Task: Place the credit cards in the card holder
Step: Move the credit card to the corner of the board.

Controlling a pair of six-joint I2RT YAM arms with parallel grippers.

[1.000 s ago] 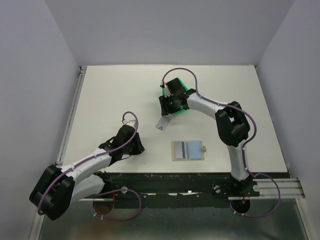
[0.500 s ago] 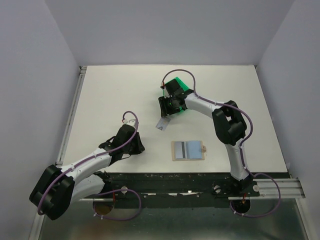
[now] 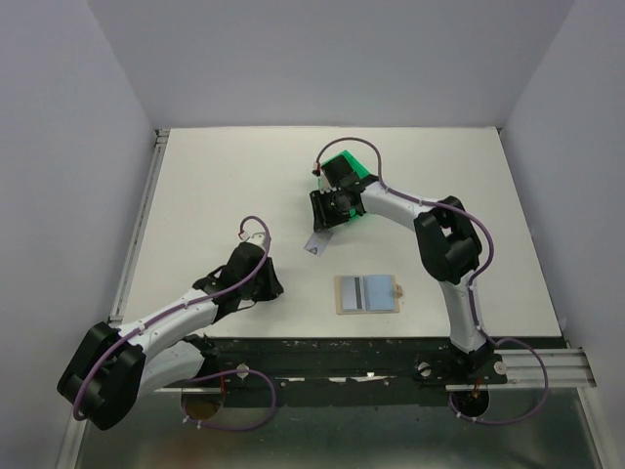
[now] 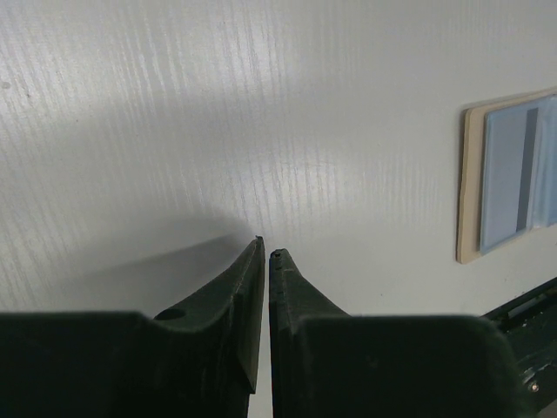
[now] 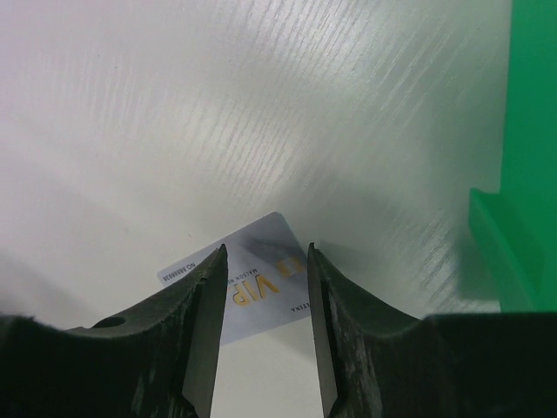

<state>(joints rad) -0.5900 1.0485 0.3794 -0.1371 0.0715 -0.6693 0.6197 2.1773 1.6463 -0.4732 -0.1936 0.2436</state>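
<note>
A silver-grey credit card [image 3: 314, 242] with gold print lies flat on the white table. In the right wrist view this card [image 5: 261, 279] shows between and beyond my fingers. My right gripper [image 3: 325, 217] [image 5: 265, 251] is open and empty, just behind and above the card. The tan card holder [image 3: 341, 296] lies open near the front edge, pale blue inside, with a dark-striped card [image 3: 363, 292] on it. It also shows at the right edge of the left wrist view [image 4: 468, 183]. My left gripper [image 3: 270, 289] [image 4: 265, 246] is shut and empty, low over the table, left of the holder.
A green plastic bin [image 3: 344, 162] stands behind my right wrist, partly hidden by it; its wall fills the right edge of the right wrist view [image 5: 526, 157]. A black rail [image 3: 391, 354] runs along the table's front edge.
My right wrist has shifted slightly, uncovering more of the green bin. The loose card, the card holder and the left arm have not moved.
</note>
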